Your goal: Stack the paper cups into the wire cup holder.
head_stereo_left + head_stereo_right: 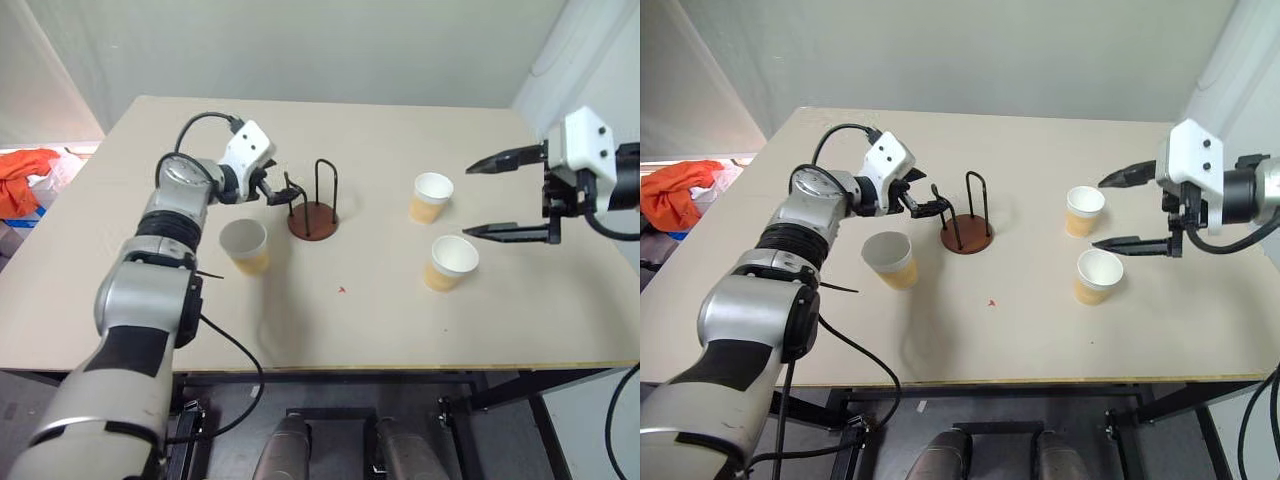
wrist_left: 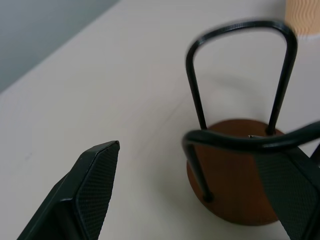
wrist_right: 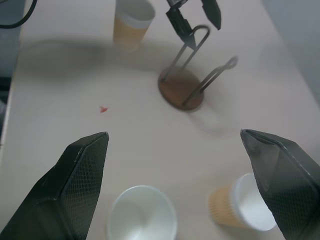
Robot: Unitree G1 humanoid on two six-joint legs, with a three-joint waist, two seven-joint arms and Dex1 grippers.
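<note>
Bench is carrying everything: the wire cup holder is standing upright near its middle, one paper cup sitting just left of it and two paper cups standing close together well to its right. Left end effector is hovering wide open and empty at the holder's near wire loop. Right end effector is hanging wide open and empty just beside the right-hand cups.

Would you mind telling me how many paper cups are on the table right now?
3. One paper cup stands near the left arm, beside the wire cup holder. Two stand near the right hand: the farther cup and the nearer cup. None is in the holder.
</note>
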